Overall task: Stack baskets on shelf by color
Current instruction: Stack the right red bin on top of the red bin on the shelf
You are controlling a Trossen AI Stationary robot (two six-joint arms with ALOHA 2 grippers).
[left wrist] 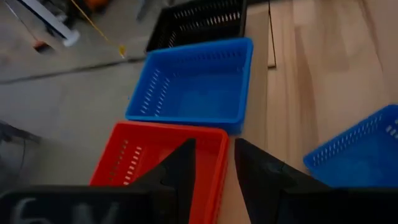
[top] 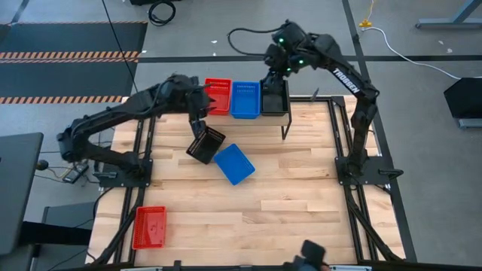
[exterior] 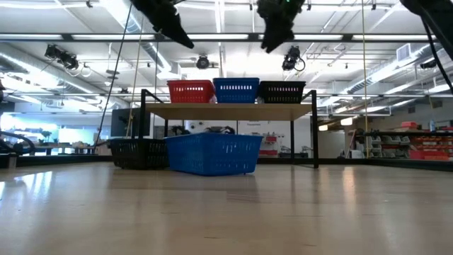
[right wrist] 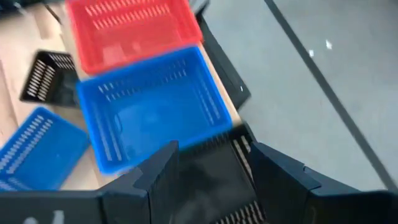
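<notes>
Shelf [top: 301, 113] holds 3 baskets in a row: red basket [top: 218, 95], blue basket [top: 245, 99], black basket [top: 274, 98].

L gripper [left wrist: 210, 177] hovers over red one's near rim, fingers slightly apart, nothing pinched.

R gripper [right wrist: 211, 177] over the black one, half open, empty.

Loose black basket [top: 205, 144] & loose blue basket [top: 234, 163] lie on table just below L gripper.

Risk, my guess: L fingers clip red rim, shove the row.

Low view shows shelf height; high view alone shows 2nd red basket [top: 149, 226], near-left corner.

Both arms reach toward the surface's far edge; left gripper [top: 199, 111] slightly parted, right gripper [top: 276, 81] half open, both empty.
</notes>
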